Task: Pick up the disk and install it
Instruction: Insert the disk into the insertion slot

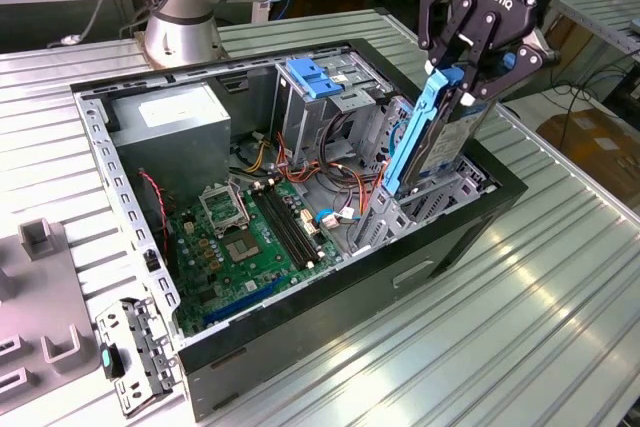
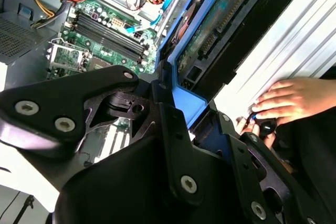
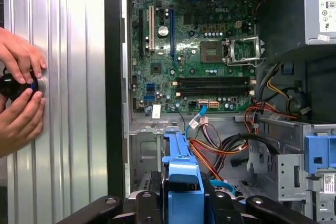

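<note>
The ribbed aluminium table (image 1: 560, 277) carries an open black computer case (image 1: 330, 317) lying on its side, with its green motherboard (image 1: 245, 237) and grey power supply (image 1: 175, 122) exposed. I see my gripper (image 1: 478, 79) above the end of the case at the exterior view's right, its jaws closed tight on the upper end of the disk (image 1: 445, 142). The disk stands nearly upright, slightly tilted, with its blue side rail (image 1: 413, 137) towards the motherboard and its lower end at the metal drive cage (image 1: 440, 202). In the first wrist view a person's hands (image 3: 18, 93) lie on the table beside the case, cupped round a small black object (image 3: 13, 85)
</note>
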{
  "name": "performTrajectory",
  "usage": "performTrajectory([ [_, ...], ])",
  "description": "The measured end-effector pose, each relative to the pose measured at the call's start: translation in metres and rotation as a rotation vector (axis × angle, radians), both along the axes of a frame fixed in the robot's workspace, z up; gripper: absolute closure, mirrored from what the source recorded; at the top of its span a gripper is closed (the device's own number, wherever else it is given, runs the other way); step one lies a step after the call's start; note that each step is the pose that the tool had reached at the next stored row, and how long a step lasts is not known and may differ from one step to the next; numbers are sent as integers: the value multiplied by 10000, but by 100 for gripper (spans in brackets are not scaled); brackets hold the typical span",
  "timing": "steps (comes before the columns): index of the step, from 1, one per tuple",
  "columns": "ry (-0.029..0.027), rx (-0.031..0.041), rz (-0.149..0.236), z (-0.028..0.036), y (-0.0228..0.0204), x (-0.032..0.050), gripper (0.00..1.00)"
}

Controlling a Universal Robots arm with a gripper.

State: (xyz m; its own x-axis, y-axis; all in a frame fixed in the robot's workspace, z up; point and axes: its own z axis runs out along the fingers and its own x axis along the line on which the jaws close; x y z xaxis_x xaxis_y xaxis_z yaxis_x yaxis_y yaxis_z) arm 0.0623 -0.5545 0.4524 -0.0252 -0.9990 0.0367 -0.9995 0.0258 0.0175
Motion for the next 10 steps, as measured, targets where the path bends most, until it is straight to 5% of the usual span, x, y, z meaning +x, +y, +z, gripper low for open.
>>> performTrajectory([
  [10, -1, -9, 103, -30, 33, 12, 63],
])
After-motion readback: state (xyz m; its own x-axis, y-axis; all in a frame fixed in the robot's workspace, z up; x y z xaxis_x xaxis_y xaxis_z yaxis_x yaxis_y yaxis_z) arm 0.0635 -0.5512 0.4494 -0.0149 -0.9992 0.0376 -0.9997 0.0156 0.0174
